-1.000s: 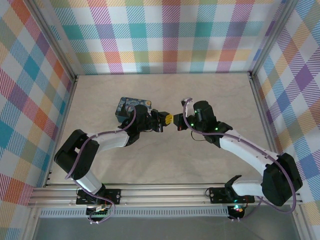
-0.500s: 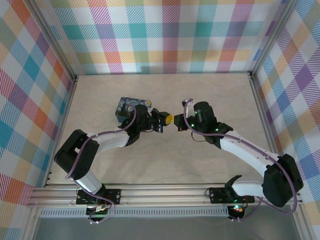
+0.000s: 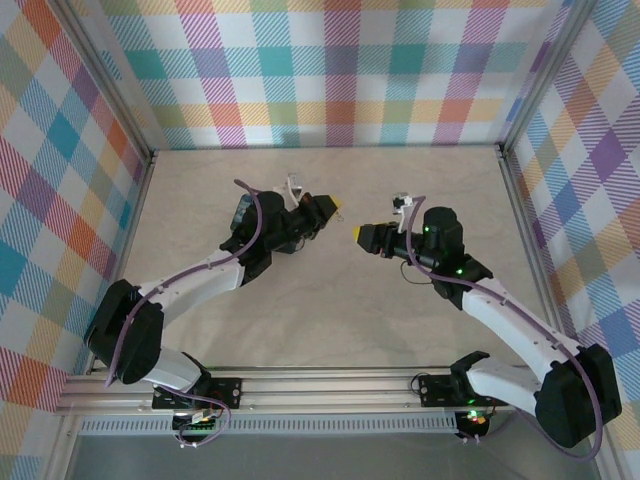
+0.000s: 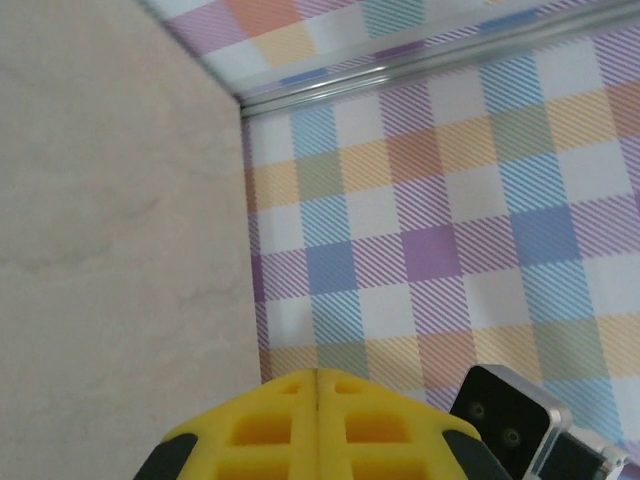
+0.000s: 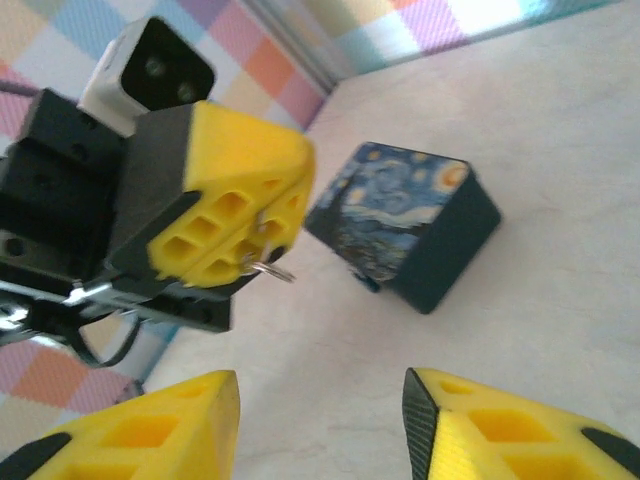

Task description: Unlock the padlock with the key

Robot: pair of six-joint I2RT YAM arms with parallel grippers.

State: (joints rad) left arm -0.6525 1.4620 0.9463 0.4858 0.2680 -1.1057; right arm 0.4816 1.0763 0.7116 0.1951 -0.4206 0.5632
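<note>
box (image 5: 400, 235) on table (image 5: 560, 150), near left hand (image 5: 270, 215)

On my feed the left arm (image 3: 190, 285) and right arm (image 3: 510, 320) are black joint housings joined by white links, each with a purple cable (image 3: 250, 190) looping alongside. The fingers (image 5: 240, 170) are yellow blocks with square pockets on black mounts; a white-cased camera (image 5: 150, 62) sits behind them, and green lights (image 3: 460, 268) glow on the right arm.

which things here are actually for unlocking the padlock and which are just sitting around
For the job: tiny blue padlock, mostly hidden; small silvery key, poking from the shut left gripper.
Just there: starry-night painted box that the padlock sits against; beige tabletop; plaid walls.
</note>
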